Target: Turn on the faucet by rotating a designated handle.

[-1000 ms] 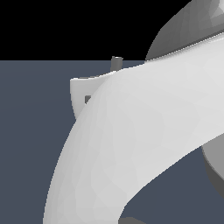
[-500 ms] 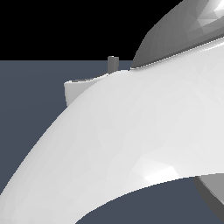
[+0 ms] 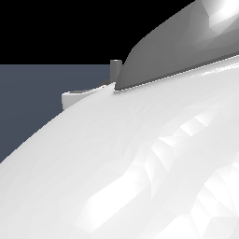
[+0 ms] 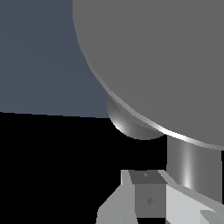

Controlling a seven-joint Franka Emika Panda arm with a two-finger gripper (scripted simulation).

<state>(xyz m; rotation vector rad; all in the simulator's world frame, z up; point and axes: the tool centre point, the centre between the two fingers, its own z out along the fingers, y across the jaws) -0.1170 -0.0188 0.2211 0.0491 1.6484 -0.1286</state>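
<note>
The wrist view is mostly filled by the faucet [image 4: 166, 57], a thick matte grey cylinder showing its flat round end face. A darker rounded part [image 4: 131, 124] sits just under its rim. The handle [image 4: 188, 164], a shiny silver-grey rod, comes out from below the face and runs down behind my fingers. My gripper [image 4: 146, 177] sits right beside the handle. Its light grey fingers [image 4: 118, 205] look pressed together with no gap, and nothing is held between them. In the exterior view my white arm [image 3: 140, 168] hides the gripper and the handle.
A dark grey curved surface [image 3: 186, 42] crosses the top of the exterior view's right side, above the arm. A small grey post [image 3: 115, 70] and a white ledge [image 3: 72, 98] show past the arm's edge. Blue-grey floor [image 3: 37, 102] lies behind.
In the exterior view my arm has swung closer and now covers more than half of the frame. The dark grey surface at the upper right has grown. The small post has drifted slightly left.
</note>
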